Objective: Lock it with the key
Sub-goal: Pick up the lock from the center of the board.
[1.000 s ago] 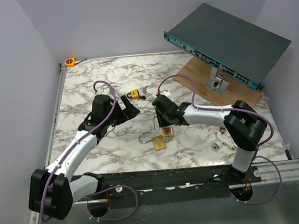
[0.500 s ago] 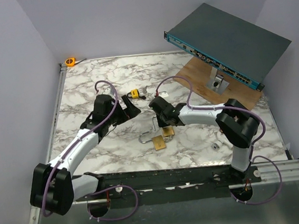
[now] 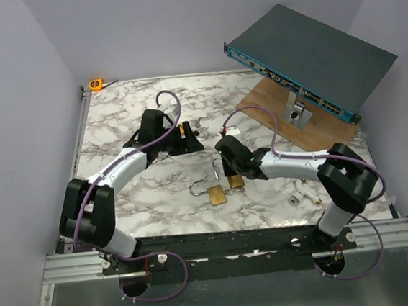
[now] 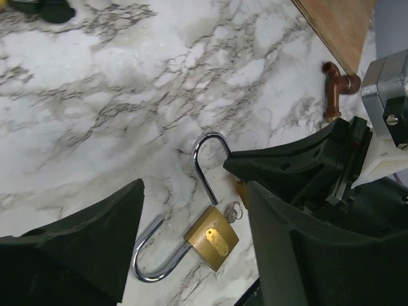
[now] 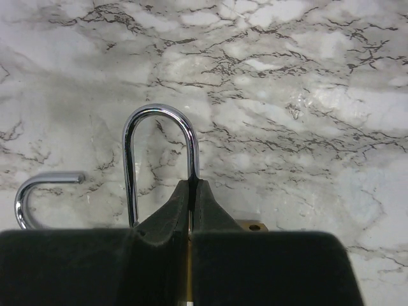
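Brass padlock (image 3: 217, 194) lies open-shackled on the marble table (image 3: 113, 111), a second padlock (image 3: 236, 182) just beside it and partly under the right gripper (image 3: 229, 169), whose fingers are pressed together; whether they pinch a key cannot be told. The left gripper (image 3: 193, 142) hangs spread nearby. With nothing bracing the first lock, a push could skate it across the slick stone. The left wrist view and the top view show a key ring (image 4: 233, 211) touching the first lock's body; only the right wrist view shows the shut tips meeting at the foot of the second lock's shackle (image 5: 159, 153).
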`<action>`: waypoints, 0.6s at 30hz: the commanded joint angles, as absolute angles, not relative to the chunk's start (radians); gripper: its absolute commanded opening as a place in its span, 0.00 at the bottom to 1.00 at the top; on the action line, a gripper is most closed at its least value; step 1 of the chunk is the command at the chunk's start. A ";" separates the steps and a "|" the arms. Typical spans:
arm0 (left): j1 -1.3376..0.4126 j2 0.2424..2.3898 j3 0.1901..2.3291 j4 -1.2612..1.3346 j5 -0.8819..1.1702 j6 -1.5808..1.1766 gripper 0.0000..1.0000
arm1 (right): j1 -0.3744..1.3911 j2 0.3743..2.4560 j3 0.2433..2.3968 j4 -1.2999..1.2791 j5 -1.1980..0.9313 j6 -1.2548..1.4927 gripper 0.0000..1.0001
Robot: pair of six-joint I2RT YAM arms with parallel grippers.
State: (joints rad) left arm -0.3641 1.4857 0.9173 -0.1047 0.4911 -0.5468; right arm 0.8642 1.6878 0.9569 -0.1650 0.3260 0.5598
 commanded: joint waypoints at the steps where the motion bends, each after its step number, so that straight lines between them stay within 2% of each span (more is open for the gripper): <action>1: -0.381 1.576 1.018 -0.139 0.719 -0.396 0.60 | 0.870 1.597 0.909 -0.057 0.340 0.533 0.01; 9: -0.453 1.759 1.214 -0.348 0.827 -0.204 0.57 | 0.870 1.496 0.830 0.028 0.315 0.500 0.01; 18: -0.487 1.875 1.270 -0.395 0.894 -0.152 0.53 | 0.870 1.420 0.783 0.047 0.310 0.480 0.01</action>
